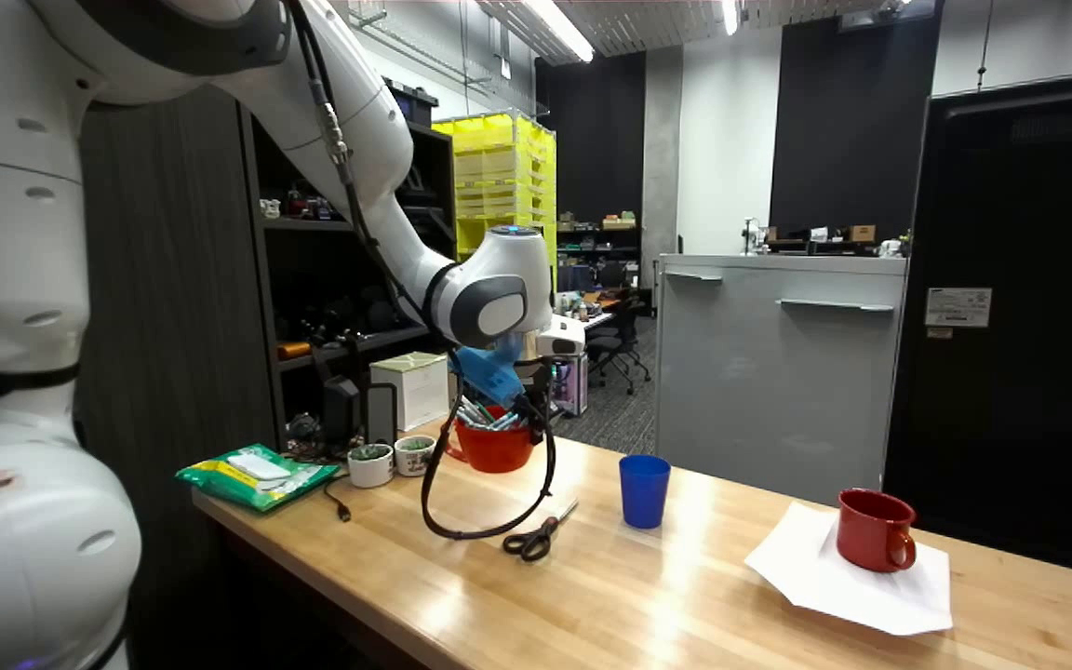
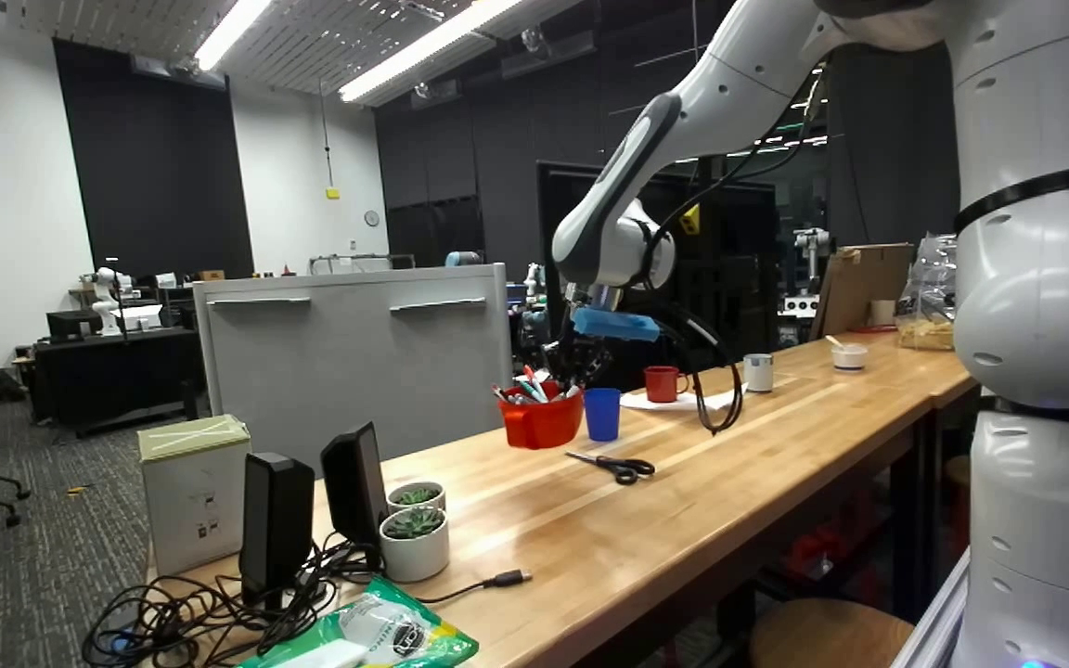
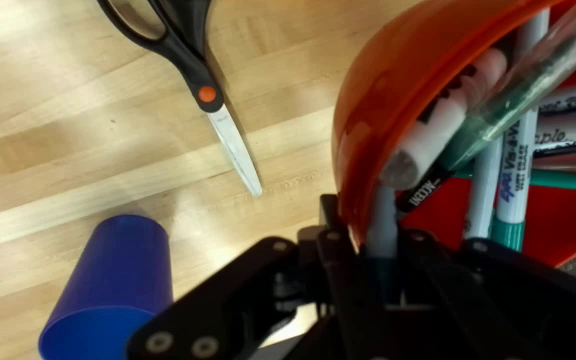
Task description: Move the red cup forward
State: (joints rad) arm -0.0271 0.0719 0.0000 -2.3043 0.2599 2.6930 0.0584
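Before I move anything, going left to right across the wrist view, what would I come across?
Blue tumbler, silver scissors blade, red cup with markers inside. The scissors' black handles lie partly straight above the tumbler in the picture, so I left them out.

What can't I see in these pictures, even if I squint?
Much of the inside of the red cup: in the wrist view, markers cover it.
Inside bottom of the blue tumbler: the wrist view's lower edge cuts off its opening.
Inside bottom of the red mug: its near wall hides it in both exterior views.
Print on the white label: too small in an exterior view.
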